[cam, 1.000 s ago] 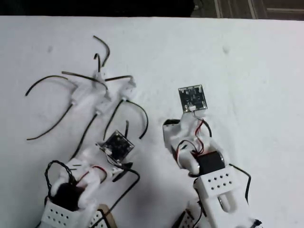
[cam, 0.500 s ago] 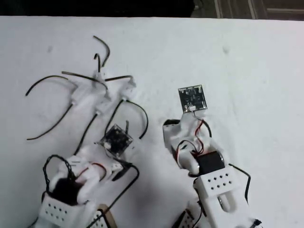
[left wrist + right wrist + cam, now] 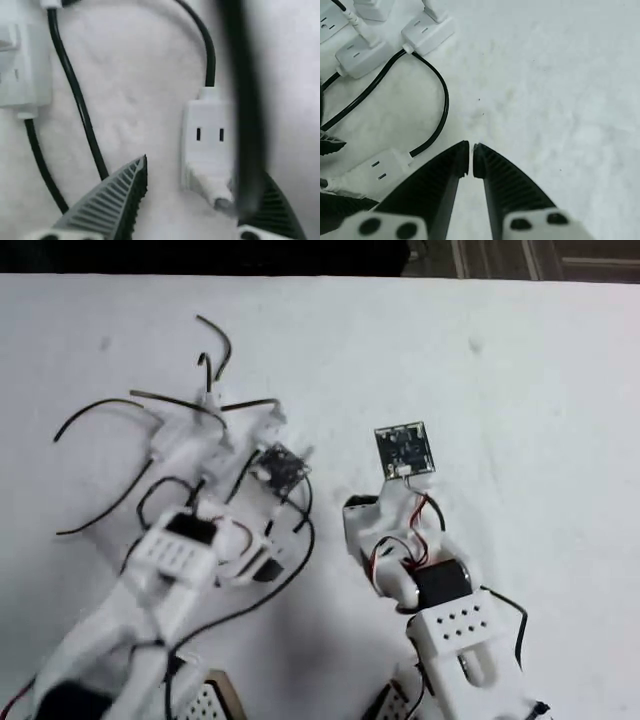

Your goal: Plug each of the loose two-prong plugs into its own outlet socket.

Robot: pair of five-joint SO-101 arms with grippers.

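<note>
My left gripper (image 3: 205,182) is open just above the cloth, and a white outlet socket (image 3: 206,150) with two slots and a black cord lies between its ribbed fingers (image 3: 117,200). A blurred black cable (image 3: 240,100) crosses in front of it. In the high view the left arm (image 3: 190,550) is stretched out to the tangle of white plugs and sockets (image 3: 200,435). My right gripper (image 3: 471,160) is shut on nothing, low over bare cloth. The same socket (image 3: 375,172) lies beside it, and more white plugs (image 3: 427,30) lie farther off.
Black cords (image 3: 100,405) loop out from the cluster across the white cloth. The right arm (image 3: 410,560) stays near the table's front at centre right. The right half of the table (image 3: 540,420) is open cloth.
The left arm has swung forward from the front left corner toward the plug cluster, bringing its gripper down around the socket. The right arm has not moved.
</note>
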